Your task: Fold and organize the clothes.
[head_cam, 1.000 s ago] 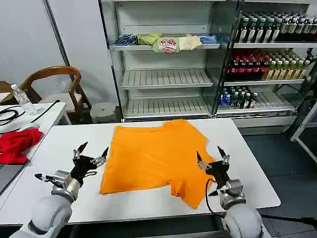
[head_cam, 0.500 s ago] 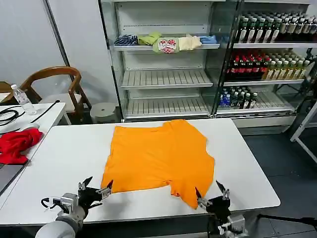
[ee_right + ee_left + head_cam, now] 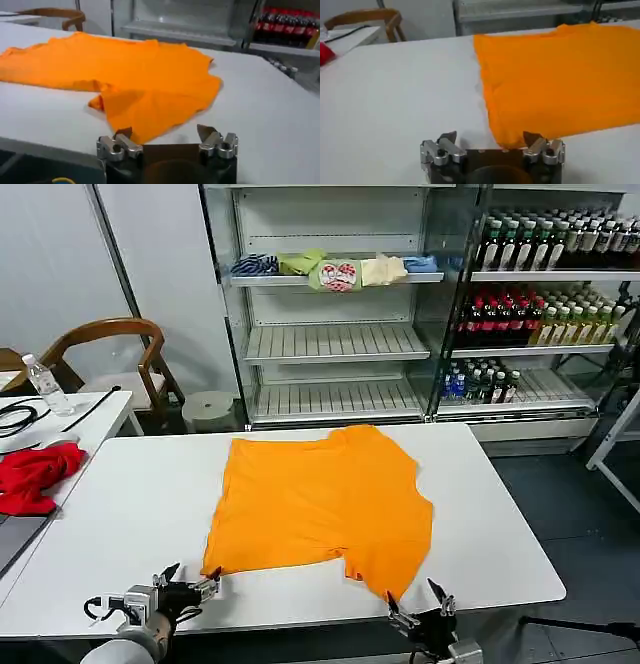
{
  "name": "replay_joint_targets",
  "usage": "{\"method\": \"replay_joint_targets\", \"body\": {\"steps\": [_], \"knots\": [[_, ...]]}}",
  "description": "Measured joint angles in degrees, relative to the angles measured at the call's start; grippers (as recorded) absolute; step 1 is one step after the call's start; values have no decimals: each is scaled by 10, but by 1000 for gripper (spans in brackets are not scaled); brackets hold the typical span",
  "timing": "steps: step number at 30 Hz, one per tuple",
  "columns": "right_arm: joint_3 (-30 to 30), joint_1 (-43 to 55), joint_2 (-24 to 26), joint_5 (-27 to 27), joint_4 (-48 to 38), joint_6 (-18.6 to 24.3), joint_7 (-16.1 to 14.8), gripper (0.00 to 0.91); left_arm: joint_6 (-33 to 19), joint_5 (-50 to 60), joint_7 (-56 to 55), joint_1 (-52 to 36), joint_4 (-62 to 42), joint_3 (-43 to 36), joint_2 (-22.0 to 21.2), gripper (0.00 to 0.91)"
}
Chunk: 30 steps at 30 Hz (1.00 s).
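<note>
The left gripper has its two fingers spread wide, low at the near edge of the white table, with the near left corner of the orange T-shirt between them. In the left wrist view the gripper points at that corner, one fingertip right at the shirt's hem and the other over bare table. The right gripper is likewise spread wide and holds nothing, down at the table's near edge just below the shirt's drooping near right corner. In the right wrist view its fingers frame the folded-over flap of the shirt without touching it. The T-shirt lies spread out in the middle of the table, mostly flat, with one sleeve area folded toward the near right. A red cloth lies on a side table to the left, well apart, and small folded garments sit on the shelf behind.
</note>
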State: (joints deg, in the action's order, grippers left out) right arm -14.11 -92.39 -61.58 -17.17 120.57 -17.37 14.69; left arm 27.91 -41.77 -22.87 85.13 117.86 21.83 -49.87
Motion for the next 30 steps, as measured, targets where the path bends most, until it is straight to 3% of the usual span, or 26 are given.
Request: {"method": "replay_joint_targets", "body": {"steps": [15, 30], "knots": [[15, 20, 4, -38, -12, 5, -12, 0, -7, -2, 3, 8, 0, -10, -7, 0], [-21, 97, 35, -88, 2, -4, -23, 0, -8, -3, 36, -18, 4, 6, -14, 0]]}}
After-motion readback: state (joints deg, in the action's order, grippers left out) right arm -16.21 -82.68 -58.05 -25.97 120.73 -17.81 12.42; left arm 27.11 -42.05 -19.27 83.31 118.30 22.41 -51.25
